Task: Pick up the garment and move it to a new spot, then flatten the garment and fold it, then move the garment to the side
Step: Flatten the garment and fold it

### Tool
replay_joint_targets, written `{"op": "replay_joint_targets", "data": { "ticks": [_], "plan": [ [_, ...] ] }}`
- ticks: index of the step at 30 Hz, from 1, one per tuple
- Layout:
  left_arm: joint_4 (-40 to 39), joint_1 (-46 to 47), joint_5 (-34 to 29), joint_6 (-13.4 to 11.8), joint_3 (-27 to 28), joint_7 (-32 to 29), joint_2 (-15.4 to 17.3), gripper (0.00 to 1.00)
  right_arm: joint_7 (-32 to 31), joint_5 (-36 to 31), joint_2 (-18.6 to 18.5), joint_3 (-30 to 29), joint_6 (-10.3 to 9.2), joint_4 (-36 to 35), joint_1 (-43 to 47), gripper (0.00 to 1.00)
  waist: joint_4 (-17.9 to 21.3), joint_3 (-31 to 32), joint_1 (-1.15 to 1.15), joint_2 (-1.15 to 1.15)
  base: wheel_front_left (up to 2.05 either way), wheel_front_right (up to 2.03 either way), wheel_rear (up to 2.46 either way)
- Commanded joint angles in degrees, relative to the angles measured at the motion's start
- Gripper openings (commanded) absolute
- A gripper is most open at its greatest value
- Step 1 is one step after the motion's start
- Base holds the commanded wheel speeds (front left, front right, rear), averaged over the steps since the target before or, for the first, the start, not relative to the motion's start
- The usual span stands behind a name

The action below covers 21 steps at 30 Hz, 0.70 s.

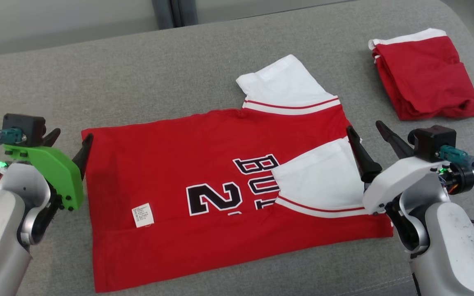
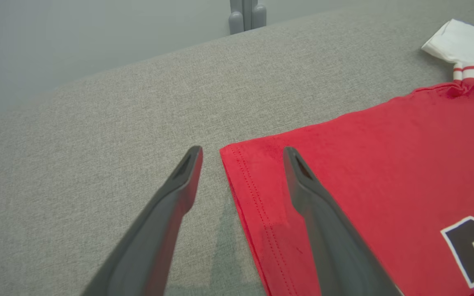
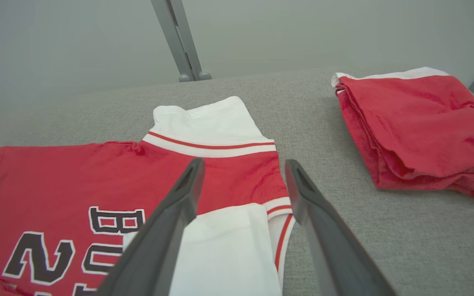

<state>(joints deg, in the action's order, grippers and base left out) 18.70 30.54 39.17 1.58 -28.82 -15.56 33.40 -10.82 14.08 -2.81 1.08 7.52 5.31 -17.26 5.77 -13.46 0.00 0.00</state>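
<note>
Here we see the red jersey (image 1: 159, 164) lying flat — our left pincer (image 1: 72, 135) and right pincer (image 1: 363, 125) both spread apart, one at each end.

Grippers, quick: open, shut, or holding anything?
Left gripper: open, empty, fingers either side of the jersey hem corner.
Right gripper: open, empty, over the folded-in white sleeve.
</note>
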Motion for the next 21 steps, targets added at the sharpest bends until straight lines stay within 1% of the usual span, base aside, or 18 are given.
{"op": "replay_joint_targets", "data": {
  "ticks": [1,9,15,21],
  "plan": [
    [1.4,2.1,-0.4,0.5,-0.2,-0.6,0.4,1.0,-0.1,-0.5,-0.2,0.4,-0.08,-0.1,-1.4,1.0,1.4,-4.6,0.0,0.0,0.0,0.0,0.0],
    [7.8,8.4,0.7,2.6,-0.8,-4.7,0.5,1.0,0.5,-0.5,-0.2,2.2,-0.08,0.9,-5.2,1.0,2.2,-9.1,0.0,0.0,0.0,0.0,0.0],
    [9.0,9.8,1.8,3.1,-1.1,-7.0,0.3,1.0,1.3,0.0,-0.6,2.9,-0.08,2.2,-6.7,1.0,2.4,-10.0,0.0,0.0,0.0,0.0,0.0],
    [8.6,9.8,2.6,3.8,-2.0,-7.7,-0.1,1.0,1.6,0.5,-1.0,3.1,-0.08,3.1,-7.5,1.0,2.5,-10.3,0.0,0.0,0.0,0.0,0.0]
  ]
}}
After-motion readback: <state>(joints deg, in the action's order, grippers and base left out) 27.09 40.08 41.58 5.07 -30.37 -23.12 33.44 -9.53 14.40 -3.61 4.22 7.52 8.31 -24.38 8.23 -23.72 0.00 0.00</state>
